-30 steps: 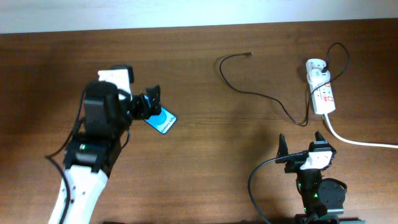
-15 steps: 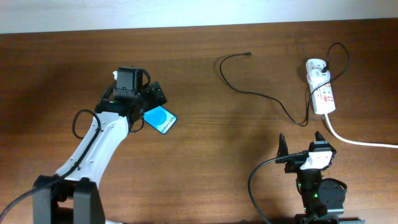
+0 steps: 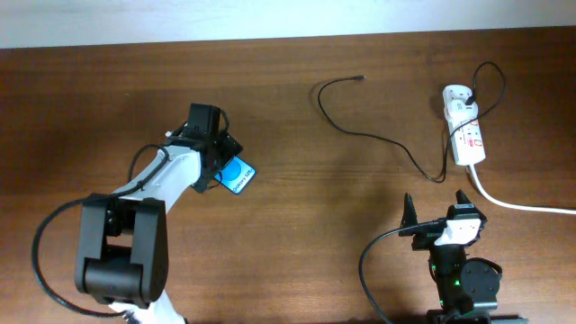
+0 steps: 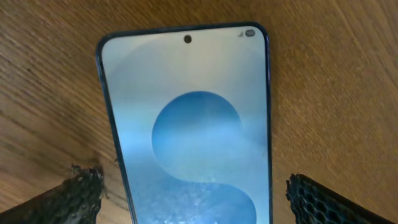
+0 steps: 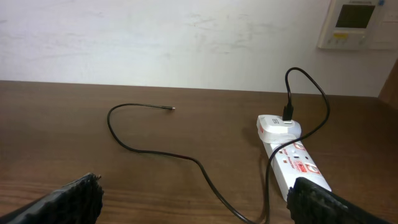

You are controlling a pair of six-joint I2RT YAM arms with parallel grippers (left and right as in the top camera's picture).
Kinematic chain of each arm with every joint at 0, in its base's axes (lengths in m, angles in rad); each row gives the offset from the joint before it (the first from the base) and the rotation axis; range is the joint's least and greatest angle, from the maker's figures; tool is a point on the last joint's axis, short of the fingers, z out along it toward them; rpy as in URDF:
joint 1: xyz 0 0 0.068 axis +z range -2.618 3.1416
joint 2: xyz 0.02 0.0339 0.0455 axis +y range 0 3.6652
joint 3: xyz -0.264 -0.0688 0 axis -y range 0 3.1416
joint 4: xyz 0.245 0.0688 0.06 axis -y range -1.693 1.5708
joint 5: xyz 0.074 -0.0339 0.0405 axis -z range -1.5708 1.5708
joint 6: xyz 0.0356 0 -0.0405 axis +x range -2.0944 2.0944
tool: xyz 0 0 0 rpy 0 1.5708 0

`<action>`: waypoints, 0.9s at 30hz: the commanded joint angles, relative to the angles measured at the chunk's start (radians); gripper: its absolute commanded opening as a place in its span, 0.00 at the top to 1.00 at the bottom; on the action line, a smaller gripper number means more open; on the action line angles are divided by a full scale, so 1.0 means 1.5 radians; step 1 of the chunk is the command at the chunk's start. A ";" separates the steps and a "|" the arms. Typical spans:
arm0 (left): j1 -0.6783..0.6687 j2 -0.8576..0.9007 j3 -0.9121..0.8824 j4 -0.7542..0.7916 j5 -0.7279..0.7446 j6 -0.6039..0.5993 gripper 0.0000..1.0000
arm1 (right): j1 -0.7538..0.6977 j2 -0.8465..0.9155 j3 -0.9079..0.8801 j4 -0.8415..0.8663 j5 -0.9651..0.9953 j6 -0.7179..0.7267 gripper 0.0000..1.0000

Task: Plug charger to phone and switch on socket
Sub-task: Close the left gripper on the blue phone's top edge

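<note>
Right gripper (image 3: 436, 209) sits nearest, fingers spread, holding nothing. Mid-table, the left gripper (image 4: 198, 190) is spread, one finger either side of the phone (image 3: 234, 174), which lies flat, screen up. Farther off, the charger (image 3: 378, 138) lies loose, running to the socket (image 3: 466, 135).

The left arm (image 3: 148, 184) stretches out with its wrist tipped down, the left gripper (image 3: 219, 162) held low and its fingers (image 4: 78, 193) spread wide, while the right arm (image 3: 457, 274) sits folded upright, the right gripper (image 3: 435, 205) pointing level ahead, its jaws also wide apart.
</note>
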 commanded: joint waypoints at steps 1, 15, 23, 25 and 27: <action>-0.001 0.020 0.011 -0.013 -0.008 -0.011 0.01 | 0.004 -0.004 -0.003 -0.004 0.004 0.003 0.01; -0.001 0.161 0.077 -0.114 0.010 -0.016 0.01 | 0.005 -0.004 -0.003 -0.004 0.004 0.003 0.01; -0.001 0.171 0.077 -0.194 0.039 0.040 0.01 | 0.005 -0.004 -0.003 -0.004 0.004 0.003 0.01; -0.001 0.176 0.077 -0.197 0.065 0.053 0.00 | 0.005 -0.004 -0.003 -0.004 0.004 0.003 0.01; -0.001 0.194 0.077 -0.212 0.067 0.084 0.01 | 0.005 -0.004 -0.003 -0.004 0.004 0.003 0.01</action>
